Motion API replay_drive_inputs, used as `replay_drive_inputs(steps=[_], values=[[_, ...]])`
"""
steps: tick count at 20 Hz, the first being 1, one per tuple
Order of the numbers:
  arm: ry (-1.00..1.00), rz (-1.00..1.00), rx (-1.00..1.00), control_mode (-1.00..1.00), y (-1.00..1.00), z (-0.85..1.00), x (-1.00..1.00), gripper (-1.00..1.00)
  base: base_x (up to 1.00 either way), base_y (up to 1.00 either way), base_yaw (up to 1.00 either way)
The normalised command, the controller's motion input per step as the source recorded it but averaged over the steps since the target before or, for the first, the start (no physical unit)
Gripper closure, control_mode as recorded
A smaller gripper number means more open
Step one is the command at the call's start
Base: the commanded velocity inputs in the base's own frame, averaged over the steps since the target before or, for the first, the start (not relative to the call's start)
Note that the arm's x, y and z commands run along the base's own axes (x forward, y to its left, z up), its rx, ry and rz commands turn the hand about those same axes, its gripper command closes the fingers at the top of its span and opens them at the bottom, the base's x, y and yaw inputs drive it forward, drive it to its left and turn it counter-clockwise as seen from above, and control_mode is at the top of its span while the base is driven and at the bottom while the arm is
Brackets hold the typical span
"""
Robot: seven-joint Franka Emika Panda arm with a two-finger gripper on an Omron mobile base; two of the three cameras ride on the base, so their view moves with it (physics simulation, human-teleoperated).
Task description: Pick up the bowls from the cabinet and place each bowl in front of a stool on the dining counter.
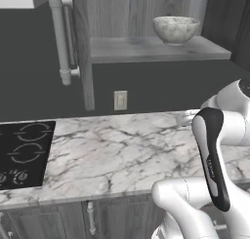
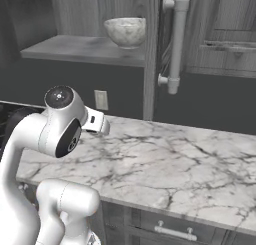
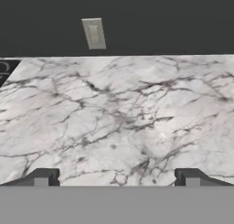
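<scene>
Left base view: black cooktop (image 1: 22, 152) at the worktop's left end, just showing at the left edge of the right base frame.
Right base view: drawer handle (image 2: 175, 232) under the marble worktop (image 2: 165, 164).
Writing: none legible.
Arm: folded low over the worktop.
Gripper (image 3: 116, 177): fingers spread wide, holding nothing.
Marbled bowl (image 1: 176, 28): on the cabinet (image 1: 146, 50) shelf, above the wall outlet (image 3: 93, 33).
</scene>
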Motion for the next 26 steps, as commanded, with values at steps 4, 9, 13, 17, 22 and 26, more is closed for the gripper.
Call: replay_drive_inputs(steps=[4, 9, 13, 17, 22, 26], values=[[0.00, 0.00, 0.00, 1.00, 0.00, 0.00, 0.00, -1.00, 0.66, 0.01, -0.11], [0.00, 0.00, 0.00, 1.00, 0.00, 0.00, 0.00, -1.00, 0.37, 0.01, -0.02], [0.00, 0.00, 0.00, 1.00, 0.00, 0.00, 0.00, -1.00, 0.21, 0.04, -0.06], [0.00, -0.06, 0.00, -1.00, 0.00, 0.15, 0.07, -1.00, 0.00, 0.00, 0.00], [0.00, -0.03, 0.00, -1.00, 0.00, 0.47, 0.00, -1.00, 0.00, 0.00, 0.00], [0.00, -0.05, 0.00, -1.00, 0.00, 0.59, 0.00, -1.00, 0.00, 0.00, 0.00]])
